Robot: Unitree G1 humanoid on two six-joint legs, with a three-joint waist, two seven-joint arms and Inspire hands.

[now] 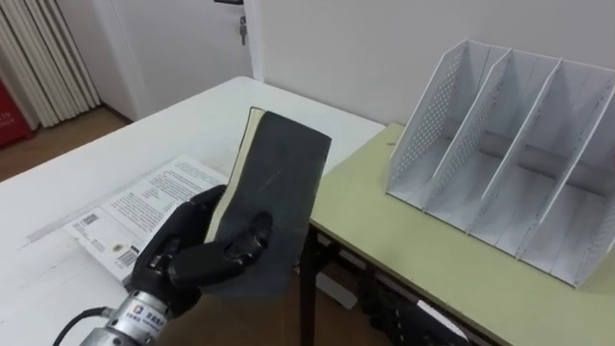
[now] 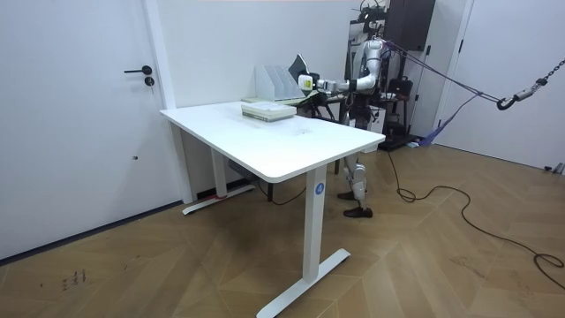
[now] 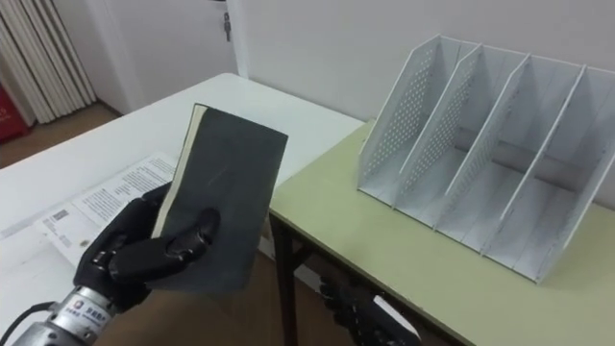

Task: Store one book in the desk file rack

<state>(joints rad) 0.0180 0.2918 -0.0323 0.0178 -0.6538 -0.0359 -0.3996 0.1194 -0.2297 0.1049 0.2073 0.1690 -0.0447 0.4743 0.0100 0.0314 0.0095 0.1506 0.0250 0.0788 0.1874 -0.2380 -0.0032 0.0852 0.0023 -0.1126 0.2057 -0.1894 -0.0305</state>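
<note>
Left eye view: left hand [image 1: 187, 258] grips the book [image 1: 281, 178] at its lower end, dark fingers curled across the cover. The book is lifted clear of the white bench [image 1: 183, 130], standing near upright and leaning a little. My guess is it's held by the bottom so the top edge is free to go into a slot first. The file rack [image 1: 509, 144] sits on the green bench [image 1: 413, 245] to the right, well apart from the book, slots open toward the robot, and the ones visible look empty. Another book [image 1: 135, 207] lies flat on the white bench behind the hand.

Room view: the robot stands behind the white bench with one arm stretched toward the room view's left, and the book [image 2: 298, 66] is up in the air near the file rack [image 2: 272, 81]. It is not stored yet.

Right eye view: same grip. The book [image 3: 229, 183] has a plain dark grey matte cover with no visible print, cream page edges along its left side, and is fairly thin and rigid-looking. It should slide in easily if it is turned in line with the dividers.
</note>
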